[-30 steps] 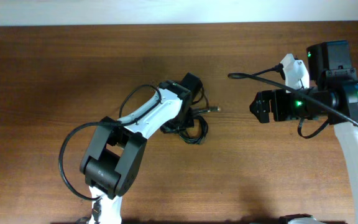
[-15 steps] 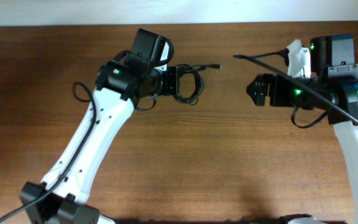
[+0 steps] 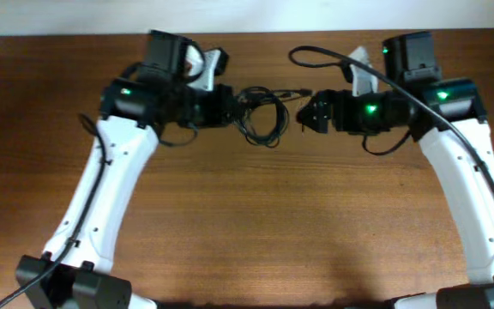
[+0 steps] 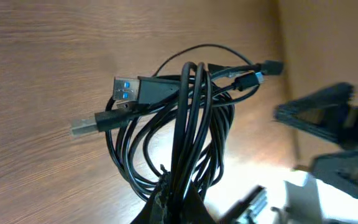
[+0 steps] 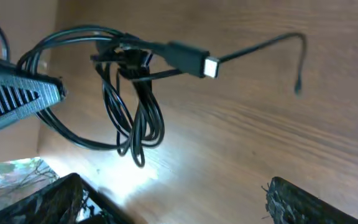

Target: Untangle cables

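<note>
Our left gripper (image 4: 174, 208) is clamped on the cables (image 4: 188, 124). Its fingers (image 4: 151, 214) pinch several strands together right at their tips, and the rest of the bunch fans out ahead of them in loose, overlapping loops. Just beyond the pinch, to the left of the upright strands in the left wrist view, a big plug (image 4: 132, 87) with a blue insert sticks sideways out of the loops, and a thinner plug (image 4: 86, 126) lies just below it. At the far side of the bunch from our left fingers, two small plugs (image 4: 263, 70) point toward our right gripper (image 3: 310, 112). That gripper faces the left one across the bunch, with its fingers (image 5: 303, 202) wide apart and nothing between them. The cables hang ahead of its fingertips, near but not touching. From the right wrist, one loose strand (image 5: 260, 46) runs out of the bunch and off to the right of our right fingers, ending free over the table (image 3: 247, 223). Overhead, the bunch sits between the two sets of fingertips, held by the left ones and just clear of the right ones. We cannot tell whether the lowest loops rest on the wood or hang just above it.
</note>
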Robot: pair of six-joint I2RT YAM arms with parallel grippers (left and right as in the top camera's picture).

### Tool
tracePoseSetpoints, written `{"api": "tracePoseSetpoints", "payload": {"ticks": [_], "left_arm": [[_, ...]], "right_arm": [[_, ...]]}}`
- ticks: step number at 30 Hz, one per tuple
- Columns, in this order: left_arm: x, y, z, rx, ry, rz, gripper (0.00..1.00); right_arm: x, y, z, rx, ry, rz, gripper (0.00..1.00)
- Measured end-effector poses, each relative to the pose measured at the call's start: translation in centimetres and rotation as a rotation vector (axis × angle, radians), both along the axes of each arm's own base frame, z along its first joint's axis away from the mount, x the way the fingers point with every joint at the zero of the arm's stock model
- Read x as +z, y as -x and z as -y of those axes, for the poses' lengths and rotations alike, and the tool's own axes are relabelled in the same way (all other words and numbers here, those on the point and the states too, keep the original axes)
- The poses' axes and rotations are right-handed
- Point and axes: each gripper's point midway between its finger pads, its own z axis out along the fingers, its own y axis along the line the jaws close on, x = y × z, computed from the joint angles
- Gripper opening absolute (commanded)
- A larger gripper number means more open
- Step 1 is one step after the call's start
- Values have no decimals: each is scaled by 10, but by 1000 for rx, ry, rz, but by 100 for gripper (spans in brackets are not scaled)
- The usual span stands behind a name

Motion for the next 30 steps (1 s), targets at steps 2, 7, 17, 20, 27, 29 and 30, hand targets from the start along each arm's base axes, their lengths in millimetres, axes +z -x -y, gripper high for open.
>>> {"api": "tracePoseSetpoints", "payload": {"ticks": [2, 7, 17, 20, 27, 29, 30], "left_arm": [[9, 1, -3, -33, 74, 1, 0], [20, 10, 6, -111, 153, 12, 0], [28, 11, 11, -143, 193, 32, 0], [33, 10, 14, -161, 219, 51, 0], [48, 9, 6, -176, 312, 55, 0], [52, 8, 2, -177, 338, 58, 0], [53, 7, 0, -175, 345, 60, 0]], "right_arm": [[4, -6, -14, 22, -22, 36, 90], [20, -24, -26, 2, -72, 117, 83], [13, -12, -52, 18, -55, 87, 77], [3, -12, -55, 12, -21, 75, 72], [-33, -33, -60, -3, 17, 26, 41], [-31, -37, -66, 2, 0, 43, 32], [-29, -38, -68, 1, -11, 48, 26]]}}
